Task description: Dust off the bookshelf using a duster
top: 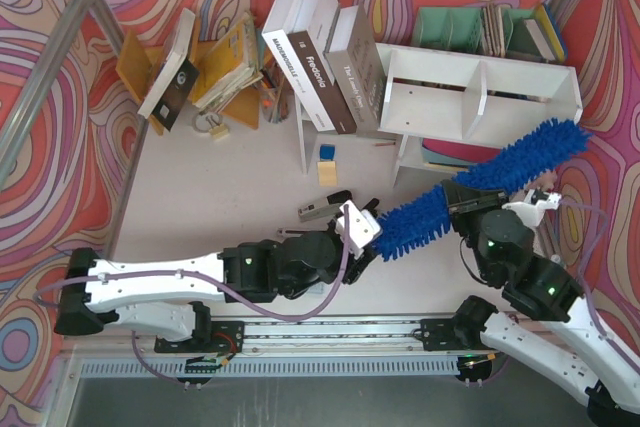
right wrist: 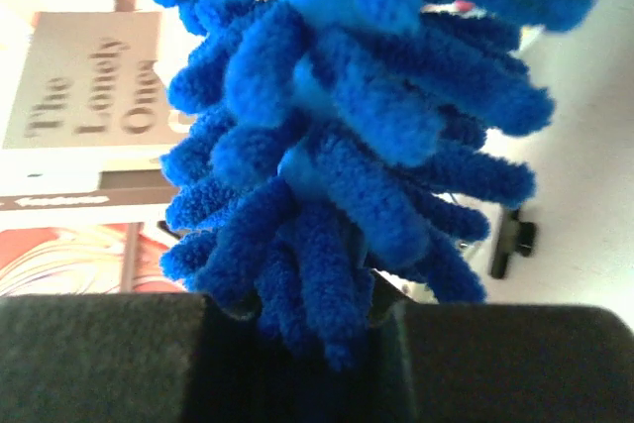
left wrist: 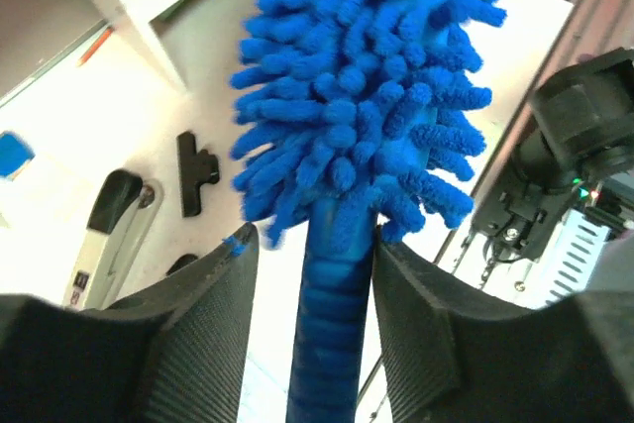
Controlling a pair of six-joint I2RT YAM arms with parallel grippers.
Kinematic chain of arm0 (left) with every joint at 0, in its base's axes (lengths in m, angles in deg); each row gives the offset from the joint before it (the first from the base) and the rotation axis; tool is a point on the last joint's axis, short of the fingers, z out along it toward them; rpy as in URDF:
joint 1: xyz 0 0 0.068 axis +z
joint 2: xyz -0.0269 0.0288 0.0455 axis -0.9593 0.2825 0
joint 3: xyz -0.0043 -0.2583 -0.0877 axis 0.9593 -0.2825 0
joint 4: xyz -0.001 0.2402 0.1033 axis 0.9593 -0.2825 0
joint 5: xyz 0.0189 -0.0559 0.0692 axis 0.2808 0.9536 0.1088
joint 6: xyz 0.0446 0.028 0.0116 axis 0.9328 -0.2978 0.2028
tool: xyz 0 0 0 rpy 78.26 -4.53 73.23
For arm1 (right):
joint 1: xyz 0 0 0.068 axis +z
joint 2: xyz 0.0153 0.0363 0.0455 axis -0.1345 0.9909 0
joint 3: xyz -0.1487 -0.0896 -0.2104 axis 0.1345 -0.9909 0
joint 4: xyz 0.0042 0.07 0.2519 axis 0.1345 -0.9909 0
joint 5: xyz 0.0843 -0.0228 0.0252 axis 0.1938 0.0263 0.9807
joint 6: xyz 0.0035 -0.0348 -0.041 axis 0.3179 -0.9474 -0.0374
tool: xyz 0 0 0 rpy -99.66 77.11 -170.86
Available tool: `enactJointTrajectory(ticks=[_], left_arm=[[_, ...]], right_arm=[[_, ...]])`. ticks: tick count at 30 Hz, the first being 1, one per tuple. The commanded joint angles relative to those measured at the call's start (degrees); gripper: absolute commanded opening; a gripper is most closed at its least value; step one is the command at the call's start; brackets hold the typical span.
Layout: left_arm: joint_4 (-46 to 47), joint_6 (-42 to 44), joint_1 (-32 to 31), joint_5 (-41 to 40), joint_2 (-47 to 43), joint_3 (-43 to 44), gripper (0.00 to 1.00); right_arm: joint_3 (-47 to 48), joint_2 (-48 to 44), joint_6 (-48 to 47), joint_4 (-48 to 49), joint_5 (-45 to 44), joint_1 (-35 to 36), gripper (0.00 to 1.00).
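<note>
The blue fluffy duster [top: 520, 162] slants from the table's middle up to the right, its tip in front of the white bookshelf [top: 480, 87]. My left gripper [top: 362, 232] is at its handle end. In the left wrist view the slim handle [left wrist: 332, 324] stands between the fingers of that gripper [left wrist: 312, 235]; it lies against the right finger, with a clear gap to the left one. My right gripper [top: 462, 202] sits at mid-length of the duster. Its jaws [right wrist: 317, 314] are closed on the chenille strands of the duster [right wrist: 347, 126].
A stapler [top: 320, 209] and a black clip [left wrist: 195, 173] lie on the table near my left gripper. Large books [top: 320, 57] lean left of the bookshelf. An orange rack [top: 230, 67] stands at the back left, a teal organiser [top: 460, 27] behind the shelf.
</note>
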Motion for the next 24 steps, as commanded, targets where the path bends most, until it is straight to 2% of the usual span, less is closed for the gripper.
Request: enactJointTrajectory(ticks=[1,2,3,4,5,9,14,24], left_arm=[[3.6,-1.4,0.3,-10.0,-5.2,-3.2,0.56],[3.7,-1.3,0.3,-11.6,-6.4,-3.7,0.61],[3.9,-1.1,0.3,-13.1,-7.5,-4.3,0.72],[4.3,-0.6,0.3,-15.0,-8.8,-4.9,0.94],[4.6,-0.1,0.3,-16.4,-10.2,-5.5,0.98],[4.7,2.0,0.3,-20.8,-14.9,-7.4,0.98],[5.5,2.6,0.4,-24.1,-20.3,-10.4,0.98],[5.2,1.3,0.4,-27.3,-22.6,-12.9,0.98]], right_arm=[[-2.3,0.7,11.7,-10.2,-5.7,-0.2,0.03],[-3.1,0.9,13.7,-10.4,-5.9,-0.2,0.05],[-4.2,1.2,15.2,-10.8,-6.1,-0.2,0.06],[-5.0,1.4,17.1,-11.3,-6.2,-0.2,0.06],[-5.8,1.7,19.3,-11.9,-6.2,-0.2,0.06],[-10.8,1.9,28.3,-12.2,-4.7,-0.2,0.08],[-17.9,2.1,34.6,-7.8,-0.9,-0.2,0.09],[-24.0,9.9,43.0,-3.0,2.1,-0.3,0.11]])
